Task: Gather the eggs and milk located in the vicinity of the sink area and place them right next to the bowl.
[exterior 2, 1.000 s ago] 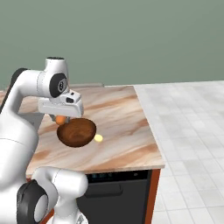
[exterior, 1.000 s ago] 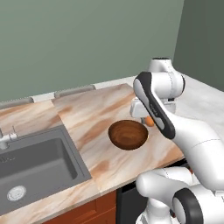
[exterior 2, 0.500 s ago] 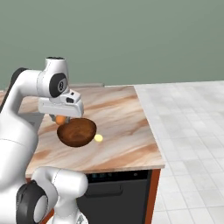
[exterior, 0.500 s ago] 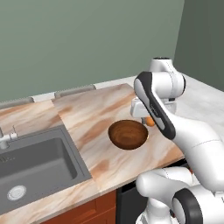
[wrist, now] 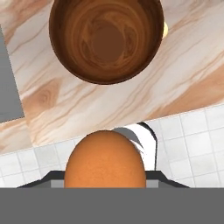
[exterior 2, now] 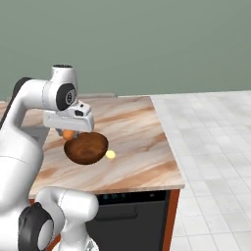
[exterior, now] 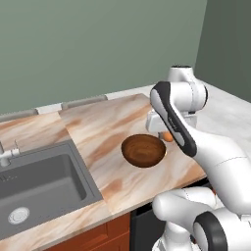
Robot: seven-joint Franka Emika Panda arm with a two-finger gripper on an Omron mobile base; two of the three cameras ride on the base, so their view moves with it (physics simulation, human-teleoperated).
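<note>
Here, gripper (exterior: 166, 136) clamped shut on an orange egg (wrist: 105, 159), held above the counter (exterior: 103, 127) just beside the wooden bowl (exterior: 143, 150); likely to roll off toward the counter edge if released too high.

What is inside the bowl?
Nothing: the hand view shows the bowl empty, its reddish-brown bottom bare. The egg is held in the gripper, not in it.
</note>
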